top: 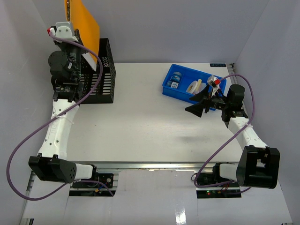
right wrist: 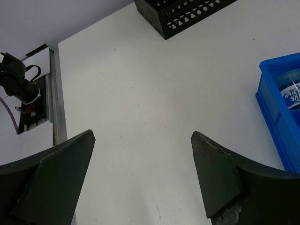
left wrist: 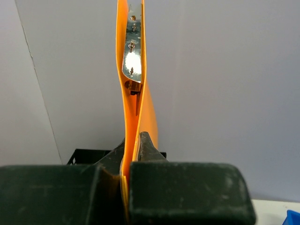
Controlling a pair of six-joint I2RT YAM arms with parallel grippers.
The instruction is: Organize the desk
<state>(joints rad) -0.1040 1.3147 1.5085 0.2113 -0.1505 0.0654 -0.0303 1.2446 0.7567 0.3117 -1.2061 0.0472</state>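
1. the step in hand looked to be filing: the left hand [left wrist: 136, 143] was pressed together on the near side edge of an orange folder [top: 86, 23], holding it upright over the black basket [top: 104, 70] at the far left of the tabletop [top: 140, 122].
2. the folder's lower corner was at the basket's open top; whether it had gone inside could not be told.
3. the next move probably called for lowering the folder straight down between the basket's walls, keeping it upright, and only then letting go. the folder was thin and bowed in the grip, so it could catch on the rim.
4. the right hand [right wrist: 143, 140] was spread wide and held nothing. it hung over bare tabletop just beside the blue tray [top: 180, 96] at the far right.
5. the blue tray held a tape roll [top: 193, 86] and a round tub [top: 176, 79] with a blue label; a small item at its right end was too unclear to name.
6. what lay in the black basket was hidden by the left arm and the mesh.
7. the tabletop was the wide white surface under both arms, with a metal rail along its near edge; between basket and tray nothing showed on it.
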